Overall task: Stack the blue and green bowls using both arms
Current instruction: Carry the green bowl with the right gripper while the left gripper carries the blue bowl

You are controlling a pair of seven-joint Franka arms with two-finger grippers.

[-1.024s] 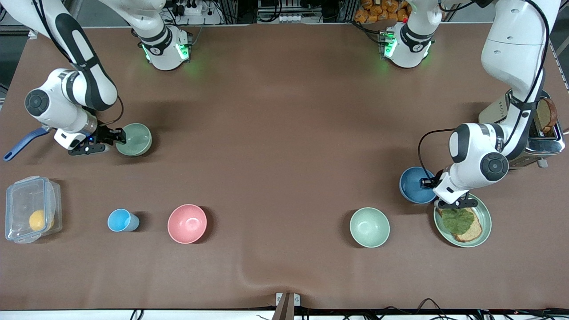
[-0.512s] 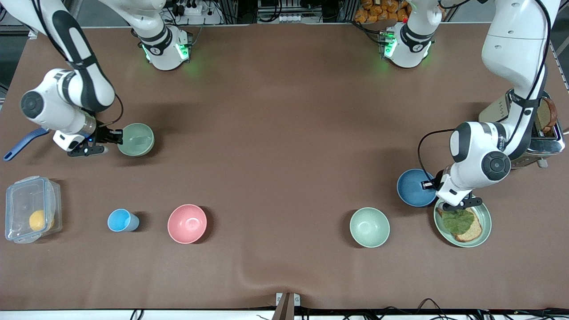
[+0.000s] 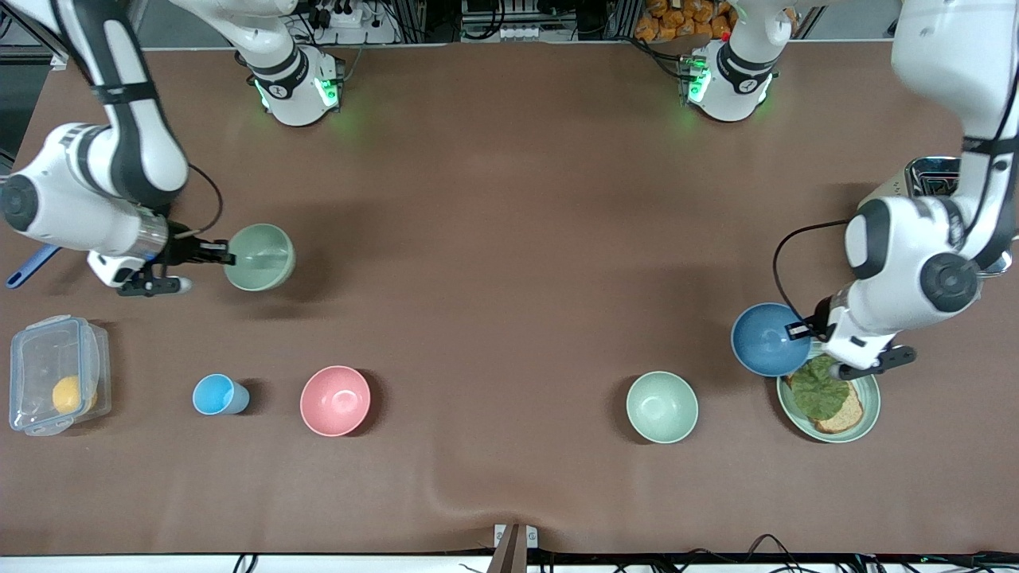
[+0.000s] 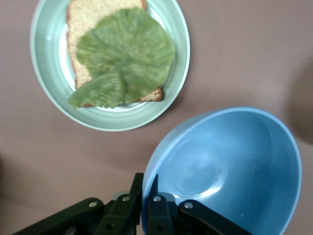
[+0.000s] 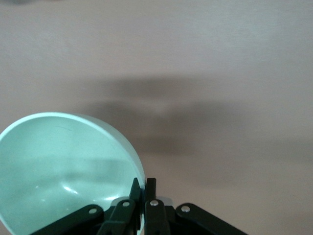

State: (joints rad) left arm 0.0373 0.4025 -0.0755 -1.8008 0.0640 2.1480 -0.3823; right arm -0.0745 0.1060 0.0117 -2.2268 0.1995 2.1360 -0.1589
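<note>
Brown matting covers the whole table, with both arm bases ranged along the 12 o'clock edge of the front view.

Front view: the green bowl is held by the rim in the right gripper, the jaws pinched shut on its wall, over the table at about 9 o'clock. The blue bowl is clamped likewise by the left gripper at about 4 o'clock, raised just beside the green plate of bread and lettuce. Both bowls are judged light, rigid and smooth (a thin-rim pinch may let them swing or slip). The rim edge is judged the only practical hold. A second green bowl, a pink bowl, a small blue cup and a clear lidded box are noted along the near side; a toaster is noted under the left arm. The middle of the table is judged an unobstructed meeting place; the second green bowl lies nearest the blue bowl's likely path.

Left wrist view: the blue bowl's wall is seen nipped between closed fingers, tilted, with the plate below and apart.

Right wrist view: the green bowl's rim is seen gripped between closed fingers, over bare matting.
</note>
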